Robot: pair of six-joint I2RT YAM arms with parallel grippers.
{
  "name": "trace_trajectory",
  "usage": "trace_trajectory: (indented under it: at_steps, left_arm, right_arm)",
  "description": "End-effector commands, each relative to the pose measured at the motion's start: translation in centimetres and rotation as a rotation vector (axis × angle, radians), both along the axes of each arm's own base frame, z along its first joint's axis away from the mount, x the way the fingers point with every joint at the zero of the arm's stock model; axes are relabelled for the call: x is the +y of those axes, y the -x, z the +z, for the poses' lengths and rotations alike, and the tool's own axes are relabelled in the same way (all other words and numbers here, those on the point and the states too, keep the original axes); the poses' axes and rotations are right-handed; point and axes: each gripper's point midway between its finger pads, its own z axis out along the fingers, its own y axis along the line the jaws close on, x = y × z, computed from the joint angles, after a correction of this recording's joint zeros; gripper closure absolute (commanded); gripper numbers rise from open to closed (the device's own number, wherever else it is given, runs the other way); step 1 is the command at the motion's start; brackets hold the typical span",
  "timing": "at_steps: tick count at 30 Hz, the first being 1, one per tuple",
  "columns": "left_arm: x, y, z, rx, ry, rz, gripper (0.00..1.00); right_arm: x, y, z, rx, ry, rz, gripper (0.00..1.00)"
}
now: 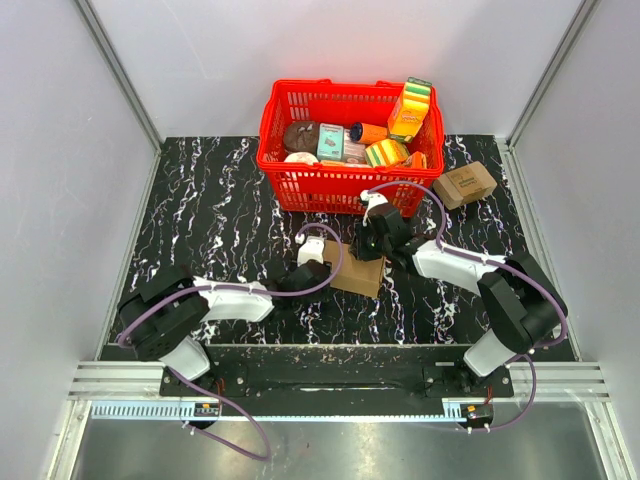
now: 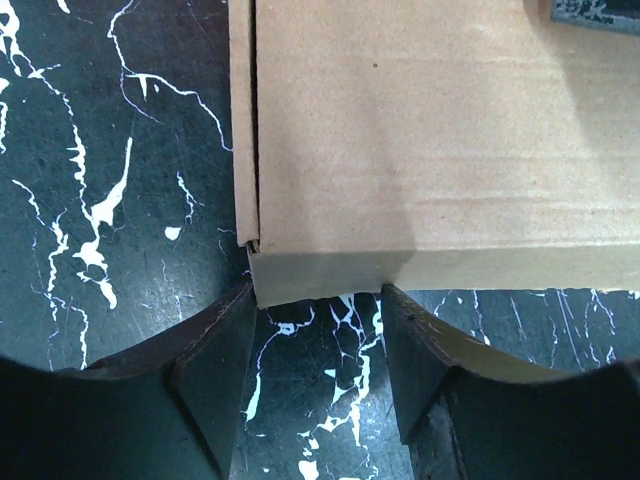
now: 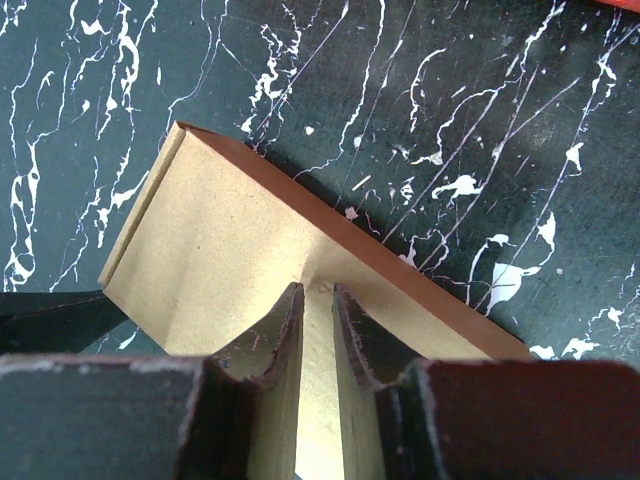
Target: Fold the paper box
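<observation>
The paper box [image 1: 358, 276] lies folded shut as a flat brown cardboard packet in the middle of the marble table, between both grippers. My left gripper [image 1: 322, 276] is at its left end. In the left wrist view it [image 2: 318, 296] stands open, both fingertips against the near edge of the box [image 2: 430, 150] at a corner, nothing between them. My right gripper [image 1: 373, 250] comes down on the box's far edge. In the right wrist view its jaws [image 3: 318, 288] stand a narrow gap apart, tips pressing on the top face of the box [image 3: 220, 240] beside a shadowed side wall.
A red basket [image 1: 300, 185] full of groceries stands just behind the box. A small printed brown carton [image 1: 465, 185] sits at the right, beside the basket. Grey walls close in the table on the left, right and back.
</observation>
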Motion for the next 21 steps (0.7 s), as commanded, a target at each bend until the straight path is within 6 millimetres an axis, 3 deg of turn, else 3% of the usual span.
trace_trajectory:
  at_steps: [1, 4, 9, 13, 21]
  left_arm:
    - [-0.7, -1.8, 1.4, -0.055, 0.033, 0.065, 0.43]
    - [-0.5, -1.6, 1.3, -0.050, 0.032, 0.068, 0.43]
    - [0.1, -1.0, 2.0, -0.055, 0.062, 0.069, 0.42]
    - [0.1, -0.9, 3.0, -0.068, 0.090, 0.063, 0.41]
    - [-0.2, -0.8, 3.4, -0.070, 0.105, 0.050, 0.41]
  right_arm:
    - [-0.1, 1.6, -1.1, 0.077, 0.038, 0.049, 0.77]
    - [-0.9, 1.0, 0.4, 0.009, 0.039, 0.005, 0.76]
    - [-4.0, -1.4, 1.6, -0.105, 0.129, -0.172, 0.73]
    - [-5.5, -2.7, 1.4, -0.142, 0.181, -0.271, 0.73]
    - [-6.2, -4.8, 0.5, -0.160, 0.242, -0.361, 0.74]
